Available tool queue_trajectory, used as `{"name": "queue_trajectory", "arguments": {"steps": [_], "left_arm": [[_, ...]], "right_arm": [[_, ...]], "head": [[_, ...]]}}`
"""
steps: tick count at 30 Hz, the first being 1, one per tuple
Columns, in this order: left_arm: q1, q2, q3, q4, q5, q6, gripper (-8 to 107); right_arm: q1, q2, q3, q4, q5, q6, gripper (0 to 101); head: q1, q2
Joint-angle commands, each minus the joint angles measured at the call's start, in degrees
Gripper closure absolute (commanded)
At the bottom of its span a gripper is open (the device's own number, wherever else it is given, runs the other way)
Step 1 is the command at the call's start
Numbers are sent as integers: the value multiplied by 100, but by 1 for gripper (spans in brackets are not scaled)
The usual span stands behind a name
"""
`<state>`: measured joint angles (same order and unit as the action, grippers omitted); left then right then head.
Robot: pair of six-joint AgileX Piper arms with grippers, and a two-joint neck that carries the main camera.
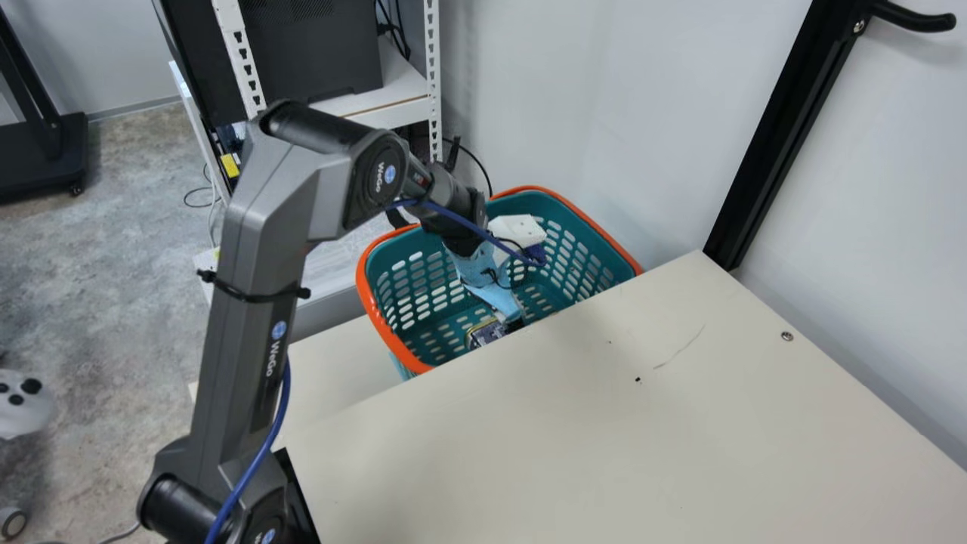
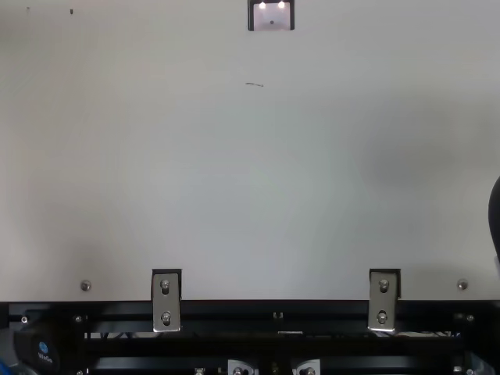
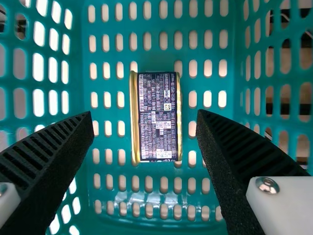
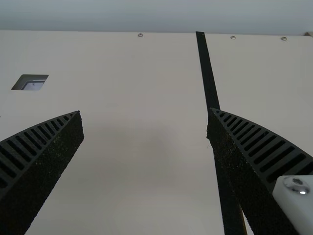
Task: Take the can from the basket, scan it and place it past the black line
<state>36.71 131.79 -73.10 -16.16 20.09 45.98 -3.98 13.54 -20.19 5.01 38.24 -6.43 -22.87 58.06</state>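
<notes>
Hanging inside the basket [image 1: 612, 240], the left gripper [image 3: 143, 116] is spread wide and grasps nothing; the can [image 3: 157, 117] lies on the basket's floor, ahead of the fingertips and roughly between their two lines — this arm is plainly the nearer one. The can's printed face is turned to the wrist camera, and the long axis of that face runs square to the direction in which the fingers close, so its gold-rimmed long edges face the two pads; a straight advance and a squeeze on those edges looks like the next need, with little or no turn of the wrist. The right gripper [image 4: 145, 111] is also parted and unladen, above the table [image 4: 137, 161]; the black line [image 4: 207, 73] runs near one of its fingers, and a recessed window [image 4: 32, 84], perhaps the scanner, is let into the tabletop.

Harder to judge is depth; the left wrist view does not settle how far the tips stop short of the can. The table's edge cuts off part of the can in the main view; its underside is hidden, and the recessed window is cropped by the top view's border.
</notes>
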Motion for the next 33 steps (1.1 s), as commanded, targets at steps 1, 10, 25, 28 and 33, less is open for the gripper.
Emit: {"name": "queue_trajectory", "arguments": {"steps": [1, 10, 25, 28, 33], "left_arm": [[-6, 117, -62, -5, 7, -11, 9], [7, 520, -322, -92, 53, 13, 9], [-5, 1041, -649, -114, 5, 1, 9], [-16, 1101, -674, -94, -22, -25, 9], [-42, 1161, -668, 33, -139, -130, 9]], "right_arm": [[0, 0, 0, 0, 0, 0, 0], [0, 0, 0, 0, 0, 0, 0], [0, 0, 0, 0, 0, 0, 0], [0, 0, 0, 0, 0, 0, 0], [0, 0, 0, 0, 0, 0, 0]], "head": [[-81, 1168], [-81, 1168], [-81, 1168], [-81, 1168], [-81, 1168]]}}
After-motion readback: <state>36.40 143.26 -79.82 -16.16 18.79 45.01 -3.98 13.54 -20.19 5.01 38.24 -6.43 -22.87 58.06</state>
